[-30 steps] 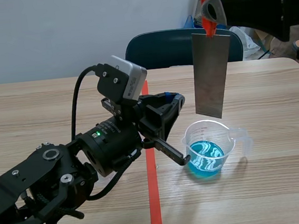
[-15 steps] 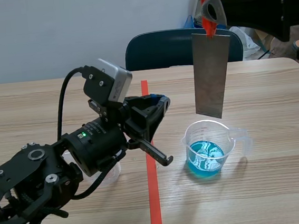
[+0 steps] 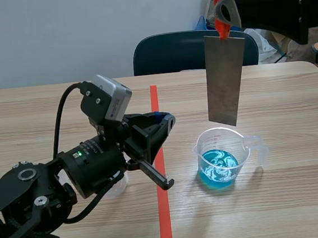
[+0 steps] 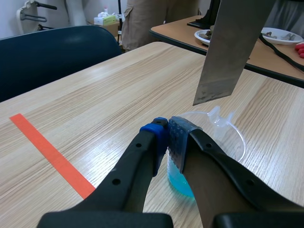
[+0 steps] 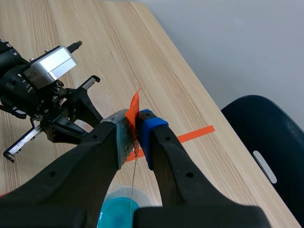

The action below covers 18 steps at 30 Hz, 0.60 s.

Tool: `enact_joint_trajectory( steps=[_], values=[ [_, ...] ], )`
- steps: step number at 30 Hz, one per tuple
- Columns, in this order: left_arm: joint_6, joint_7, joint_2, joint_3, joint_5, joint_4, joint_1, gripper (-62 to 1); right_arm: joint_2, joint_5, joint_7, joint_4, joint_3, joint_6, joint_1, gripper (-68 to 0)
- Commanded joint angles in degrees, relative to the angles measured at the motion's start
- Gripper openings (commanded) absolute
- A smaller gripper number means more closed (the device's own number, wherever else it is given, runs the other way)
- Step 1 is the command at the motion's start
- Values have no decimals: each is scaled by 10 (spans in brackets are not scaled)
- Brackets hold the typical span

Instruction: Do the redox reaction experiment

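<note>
The table (image 3: 279, 85) is pale wood-grain laminate, with a strip of orange-red tape (image 3: 165, 219) running away down its middle. A dark blue chair (image 3: 169, 53) is pushed up to the far edge, in front of a plain pale wall. The left wrist view takes in a second brown table (image 4: 190, 33) across the room, with dishes on it.

The clear plastic beaker (image 3: 242, 145) stands just right of the tape, with its spout to the left and handle to the right and a pool of blue liquid (image 3: 219, 168) in the bottom. The faint graduation marks on its wall are too small to read (I can make out no other lettering either).

The right gripper (image 3: 222, 17), held high, is clamped on an orange-red tab (image 3: 220, 0). A grey metal plate (image 3: 225, 79) hangs upright from the tab, directly over the beaker. Its lower edge is close above the rim and not in the liquid.

The left gripper (image 3: 166, 119) hovers low beside the tape, pointing towards the beaker. Its fingertips are pressed together on nothing. A silver camera box (image 3: 109, 98) sits on that wrist, and a small green light (image 3: 79, 153) glows on the arm.
</note>
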Motion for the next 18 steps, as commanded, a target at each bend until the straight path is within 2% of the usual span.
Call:
enact_joint_trajectory(
  steps=[1, 7, 12, 18],
  values=[
    [-5, -8, -7, -10, -3, 14, 10, -577, 2, 6, 6, 8, 8, 3, 8, -669],
    [-18, -18, -25, -45, 20, 56, 50, -577, 2, 6, 6, 8, 8, 3, 8, -669],
    [-19, -31, -39, -66, 21, 94, 93, -577, 2, 6, 6, 8, 8, 3, 8, -669],
    [-30, -34, -46, -83, 26, 106, 128, -577, 2, 6, 6, 8, 8, 3, 8, -669]
  ],
)
